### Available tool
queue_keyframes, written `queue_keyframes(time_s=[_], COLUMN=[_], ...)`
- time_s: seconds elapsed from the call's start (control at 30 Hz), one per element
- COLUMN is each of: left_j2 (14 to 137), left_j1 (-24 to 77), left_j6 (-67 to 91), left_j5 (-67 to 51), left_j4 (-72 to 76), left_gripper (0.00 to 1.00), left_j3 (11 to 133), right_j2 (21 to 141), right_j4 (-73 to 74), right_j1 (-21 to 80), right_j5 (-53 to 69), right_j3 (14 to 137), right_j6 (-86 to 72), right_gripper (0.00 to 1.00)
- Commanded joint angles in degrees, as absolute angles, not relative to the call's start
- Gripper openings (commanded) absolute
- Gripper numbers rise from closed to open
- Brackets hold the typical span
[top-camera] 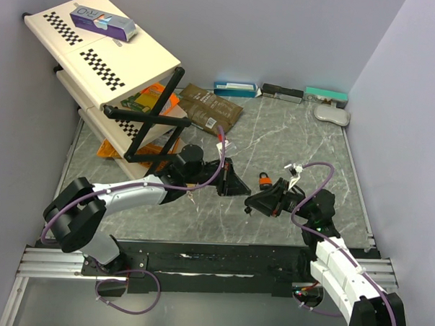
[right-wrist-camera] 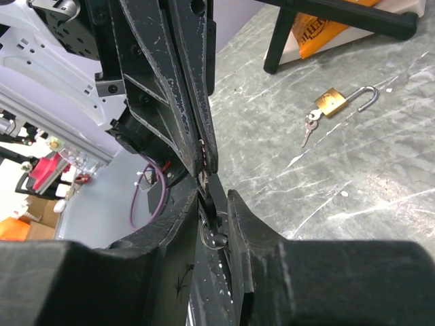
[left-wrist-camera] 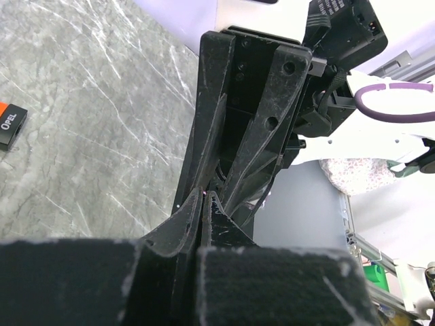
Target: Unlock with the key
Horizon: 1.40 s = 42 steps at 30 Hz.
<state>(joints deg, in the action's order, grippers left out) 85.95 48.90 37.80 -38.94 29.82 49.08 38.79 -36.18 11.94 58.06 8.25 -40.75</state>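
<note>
Left gripper (left-wrist-camera: 206, 204): black and rough, with two long flat fingers squeezed tight together; I cannot tell if anything thin is pinched between them
Right gripper (right-wrist-camera: 217, 197): black too, scratched with little white marks, partly open around the key
Key (right-wrist-camera: 216, 210): small with a dark head, sitting between the right gripper's tips, just where the left gripper's tips meet them
Ring (right-wrist-camera: 213, 239): a thin, shiny metal loop hanging from the key, down between the right fingers
Orange lock (top-camera: 263, 181): a small blocky padlock, orange and black with white letters on the side; it sits on the table just beside the two grippers, on the far side of them
Table (top-camera: 291, 137): flat and grey, with white streaks like stone
Gold lock (right-wrist-camera: 333, 102): shiny yellow metal, square body, its silver hoop swung open; it lies flat on the table, well apart from the grippers
Little keys (right-wrist-camera: 309, 129): silver and thin, lying just beside the gold lock
Shelf (top-camera: 135, 55): cream boards with black and white checks and crossed black legs, at the far left
Purple box (top-camera: 104, 21): long and flat, lying on top of the shelf
</note>
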Motion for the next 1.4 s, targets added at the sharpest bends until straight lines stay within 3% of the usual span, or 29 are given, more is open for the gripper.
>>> queue_keyframes(time_s=[0.0, 0.17, 0.4, 0.57, 0.67, 0.7, 0.77, 0.8, 0.93, 1.13, 1.37], left_j2=[83.76, 83.85, 84.29, 84.11, 83.32, 82.97, 83.06, 84.01, 89.55, 98.95, 111.95], left_j1=[48.78, 48.78, 48.78, 48.87, 49.39, 49.74, 51.49, 52.37, 56.42, 56.95, 56.95], left_j6=[38.58, 38.85, 39.02, 37.54, 35.25, 34.46, 31.56, 30.51, 28.47, 36.90, 40.60], left_j5=[-39.20, -38.85, -38.06, -36.39, -32.18, -30.69, -24.20, -21.47, -7.32, -3.87, -1.23], left_j4=[34.10, 34.36, 34.54, 31.83, 28.23, 26.99, 23.40, 18.68, 7.48, 1.77, -8.78], left_gripper=[0.01, 0.01, 0.01, 0.04, 0.44, 0.69, 0.85, 0.87, 0.90, 0.90, 0.86], left_j3=[49.92, 49.83, 50.27, 51.15, 51.85, 52.29, 53.34, 55.26, 61.60, 68.02, 80.05], right_j2=[38.41, 38.67, 39.02, 38.76, 38.15, 37.88, 37.88, 37.79, 36.13, 28.76, 23.03], right_j4=[-37.27, -37.97, -37.71, -33.86, -21.39, -16.05, -9.96, -4.62, 3.76, 11.93, 13.88], right_j1=[11.51, 11.51, 11.51, 11.51, 11.34, 11.08, 9.85, 9.41, 6.34, 5.45, 5.45], right_j5=[58.71, 58.97, 58.10, 51.71, 44.68, 40.47, 35.44, 30.55, 21.81, 8.73, 7.29], right_j3=[8.17, 8.09, 7.73, 8.17, 11.07, 11.94, 14.84, 16.77, 20.30, 23.55, 24.43], right_j6=[-39.38, -39.64, -38.94, -36.93, -32.63, -31.56, -28.84, -28.05, -24.35, -23.03, -22.85], right_gripper=[0.31, 0.24, 0.00, 0.00, 0.00, 0.00, 0.00, 0.00, 0.00, 0.00, 0.00])
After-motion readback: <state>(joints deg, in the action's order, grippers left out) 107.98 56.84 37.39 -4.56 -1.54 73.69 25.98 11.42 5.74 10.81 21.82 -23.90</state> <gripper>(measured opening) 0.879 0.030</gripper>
